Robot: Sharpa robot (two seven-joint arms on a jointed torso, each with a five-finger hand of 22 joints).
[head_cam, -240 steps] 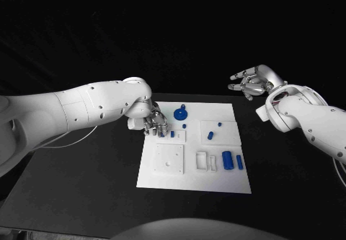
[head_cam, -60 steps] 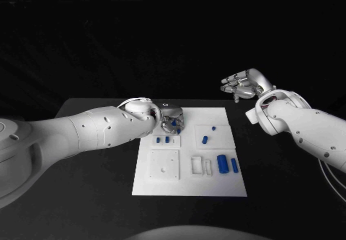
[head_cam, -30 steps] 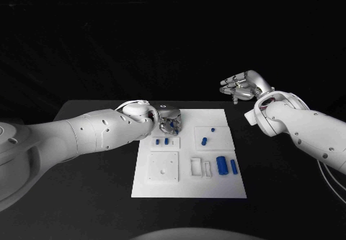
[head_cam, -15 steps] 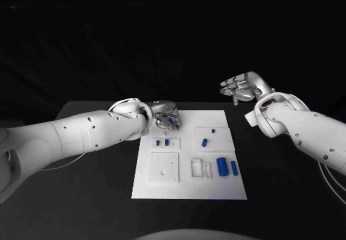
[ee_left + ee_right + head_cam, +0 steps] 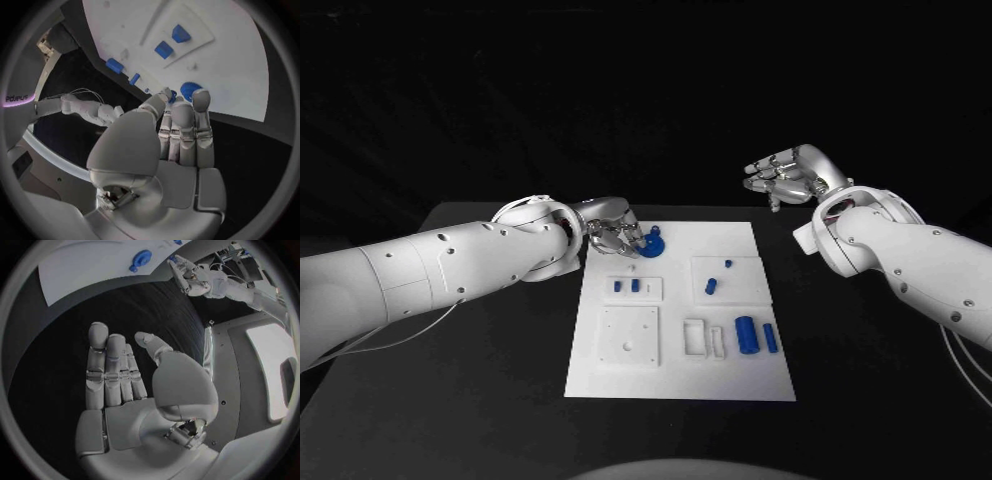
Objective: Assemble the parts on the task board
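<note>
The left hand (image 5: pixel 607 226) holds its fingers (image 5: pixel 201 101) near the blue gear (image 5: pixel 652 245), seemingly grasping a small blue piece. The gear looks small, light, stiff; grip its raised knob. The right hand (image 5: pixel 786 175) hovers released.

A flat black matte bench (image 5: pixel 473 380) stands before a plain black backdrop (image 5: pixel 646 90), dimly lit throughout.

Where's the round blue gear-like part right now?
In the head view, the round blue part lies at the task board's far left corner, beside the left hand's fingertips.
</note>
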